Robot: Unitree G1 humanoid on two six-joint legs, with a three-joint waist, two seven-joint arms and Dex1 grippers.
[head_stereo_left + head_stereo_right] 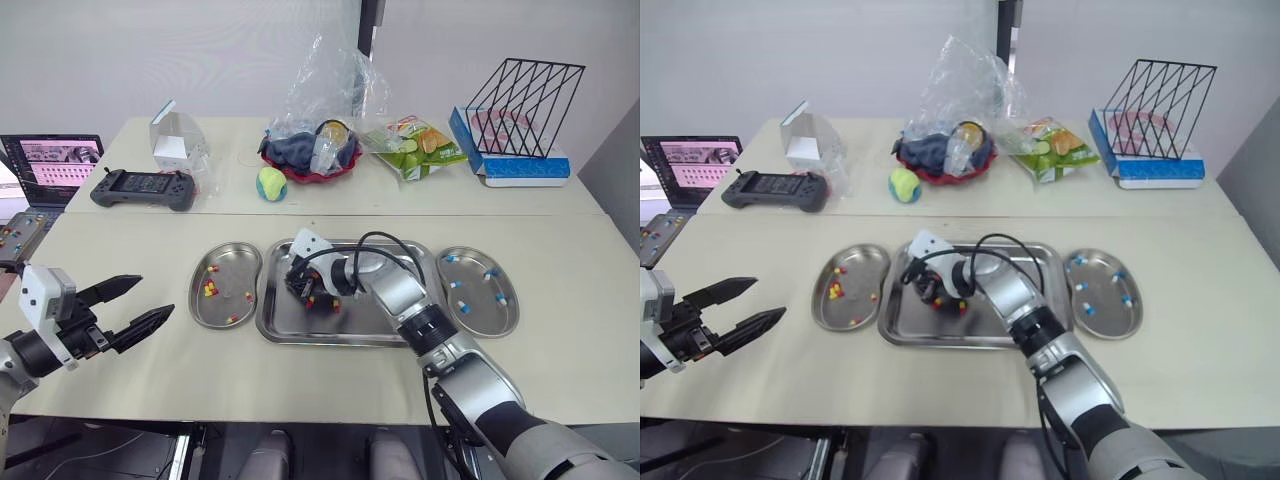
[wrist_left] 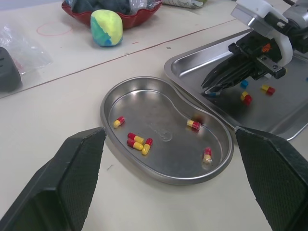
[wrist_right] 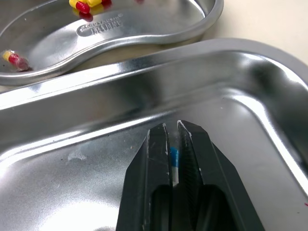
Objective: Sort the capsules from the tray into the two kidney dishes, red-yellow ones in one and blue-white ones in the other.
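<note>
The right gripper (image 3: 172,126) is low inside the tray (image 1: 345,335), in its left part. Its two fingers are almost closed, and a blue-white capsule (image 3: 173,161) sits between them. A few loose capsules (image 2: 246,97) lie on the tray floor just beside the fingertips. The right forearm and its black cable (image 1: 385,245) lie across the right half of the tray and hide that part.

The left kidney dish (image 1: 225,285) touches the left side of the tray and holds red-yellow capsules (image 1: 210,288). The right kidney dish (image 1: 480,295) holds blue-white capsules (image 1: 463,307).

The left gripper (image 1: 152,297) hangs over the bare table, near the left dish, with its fingers wide apart and holding nothing.

Behind the dishes, on the far table, are a game controller (image 1: 143,188), a yellow-green ball (image 1: 271,184), a red bowl (image 1: 310,165) under a clear plastic bag (image 1: 330,85), a snack bag (image 1: 420,145) and a wire rack (image 1: 525,95).
</note>
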